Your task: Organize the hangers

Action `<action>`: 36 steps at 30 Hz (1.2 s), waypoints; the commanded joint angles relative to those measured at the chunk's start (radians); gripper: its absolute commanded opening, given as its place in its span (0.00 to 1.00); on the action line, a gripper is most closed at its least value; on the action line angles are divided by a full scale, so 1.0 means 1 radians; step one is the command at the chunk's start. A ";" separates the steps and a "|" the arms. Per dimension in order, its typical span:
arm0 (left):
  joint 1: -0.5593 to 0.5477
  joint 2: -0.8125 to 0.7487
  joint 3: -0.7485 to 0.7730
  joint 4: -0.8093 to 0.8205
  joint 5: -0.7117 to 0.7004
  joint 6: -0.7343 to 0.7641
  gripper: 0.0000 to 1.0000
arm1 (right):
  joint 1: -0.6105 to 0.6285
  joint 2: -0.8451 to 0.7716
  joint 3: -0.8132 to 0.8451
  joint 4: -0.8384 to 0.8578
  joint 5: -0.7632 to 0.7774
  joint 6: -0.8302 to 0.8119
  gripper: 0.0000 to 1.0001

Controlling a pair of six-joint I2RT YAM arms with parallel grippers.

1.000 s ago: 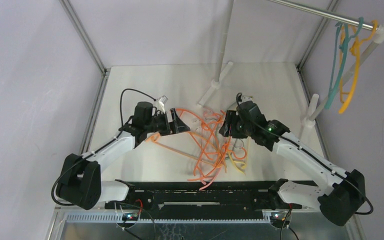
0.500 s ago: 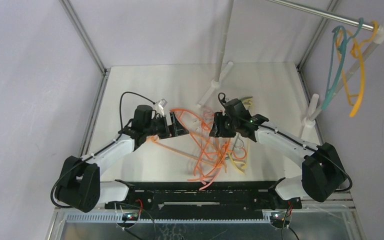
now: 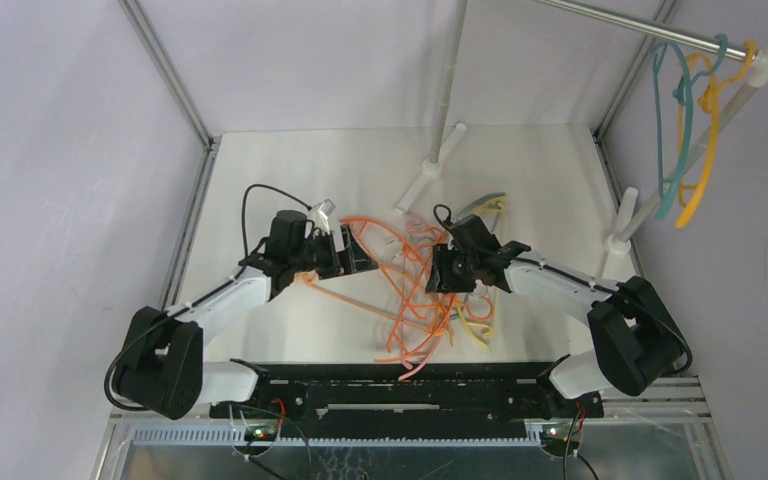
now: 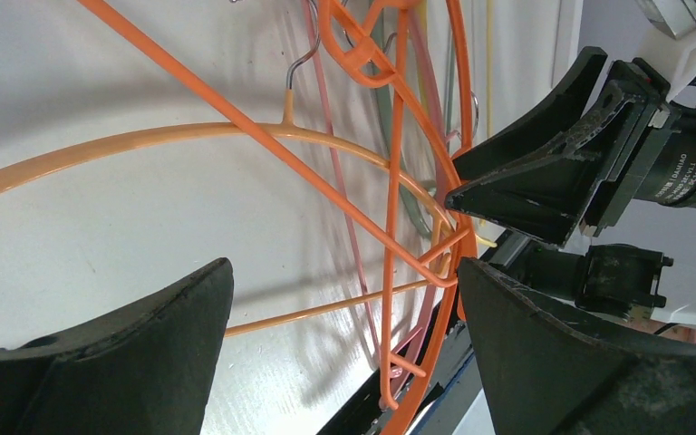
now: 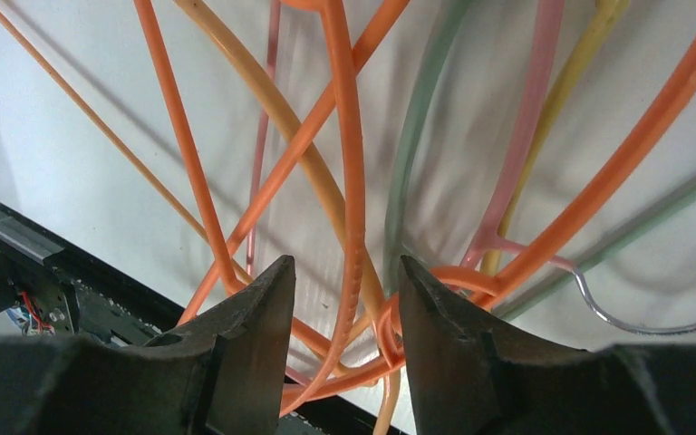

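The tangled hangers (image 3: 420,295) lie heaped on the surface (image 3: 290,170), near its front middle. The left claw (image 3: 360,255) sits at the heap's left edge and the right claw (image 3: 440,272) at its right, the latter with strands between its fingers. A rack foot (image 3: 430,172) stands behind the heap. At the far right, two more hangers (image 3: 685,130) hang from the rail (image 3: 620,20).
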 commanded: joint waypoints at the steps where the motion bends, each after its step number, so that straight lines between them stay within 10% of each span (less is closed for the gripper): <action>1: -0.004 0.012 0.011 0.038 -0.003 0.007 0.97 | 0.005 0.023 0.002 0.077 -0.036 -0.024 0.53; 9: -0.004 0.009 -0.005 0.051 -0.017 -0.008 0.97 | 0.024 0.086 0.002 0.111 -0.080 -0.033 0.45; 13: -0.003 0.010 -0.009 0.052 -0.018 -0.011 0.97 | 0.032 0.081 0.002 0.097 -0.110 -0.042 0.00; 26: -0.003 0.000 0.039 0.047 0.001 -0.027 0.96 | 0.018 -0.374 0.143 -0.398 0.409 -0.084 0.00; 36: -0.003 -0.032 0.098 -0.006 0.019 -0.013 0.96 | -0.205 -0.424 0.413 -0.527 0.827 -0.256 0.00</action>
